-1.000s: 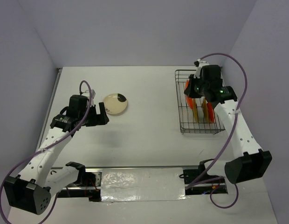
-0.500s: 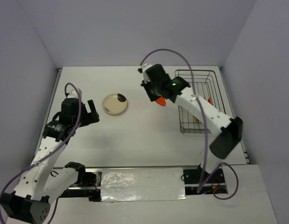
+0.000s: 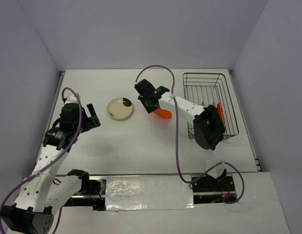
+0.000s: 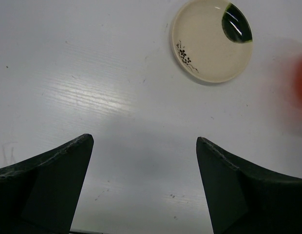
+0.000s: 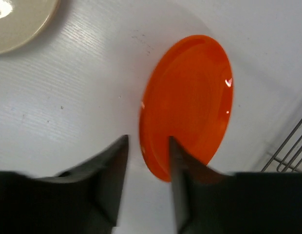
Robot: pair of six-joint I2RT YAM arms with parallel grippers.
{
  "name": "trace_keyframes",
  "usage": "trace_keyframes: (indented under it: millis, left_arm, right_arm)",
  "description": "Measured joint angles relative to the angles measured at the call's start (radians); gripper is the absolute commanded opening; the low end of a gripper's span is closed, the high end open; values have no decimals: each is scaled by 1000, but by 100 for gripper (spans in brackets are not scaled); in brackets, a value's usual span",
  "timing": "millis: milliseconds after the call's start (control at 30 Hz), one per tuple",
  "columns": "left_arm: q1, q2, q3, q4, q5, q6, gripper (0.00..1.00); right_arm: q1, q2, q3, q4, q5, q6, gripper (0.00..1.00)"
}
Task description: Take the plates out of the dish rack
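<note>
An orange-red plate (image 3: 163,113) (image 5: 190,97) lies tilted on the white table, right of the cream plate (image 3: 120,108) (image 4: 212,40) with its dark spot. My right gripper (image 3: 150,103) (image 5: 147,139) straddles the orange plate's near rim. Its jaws are parted and the left finger stands clear of the rim. The dish rack (image 3: 204,74) sits at the right, with another orange-red plate (image 3: 219,109) upright inside, partly hidden by my right arm. My left gripper (image 3: 95,118) (image 4: 143,139) hangs open over bare table, left of the cream plate.
The rack's wire corner (image 5: 287,151) shows just right of the orange plate. Purple cables loop above both arms. A foil-covered strip (image 3: 146,190) runs along the near edge between the arm bases.
My right arm swung from the rack to mid-table with the orange-red plate, and its jaws have parted. My left arm drew back to the left.
</note>
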Motion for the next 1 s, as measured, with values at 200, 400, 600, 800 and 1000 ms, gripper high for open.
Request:
trace_keyframes:
  millis: [200, 400, 600, 800, 1000]
  left_arm:
    - [0, -6, 0, 0, 1, 1, 99]
    - [0, -6, 0, 1, 5, 1, 99]
    - [0, -16, -15, 3, 16, 1, 99]
    - [-3, -11, -21, 6, 39, 3, 100]
    - [-28, 0, -22, 6, 45, 3, 99]
  right_arm:
    - [2, 4, 4, 0, -2, 35, 100]
    - [-17, -229, -127, 6, 13, 111, 100]
    - [-307, -695, -397, 62, -15, 205, 80]
    - [-516, -827, -526, 35, -45, 211, 64]
    - [-605, -802, -589, 35, -166, 191, 60]
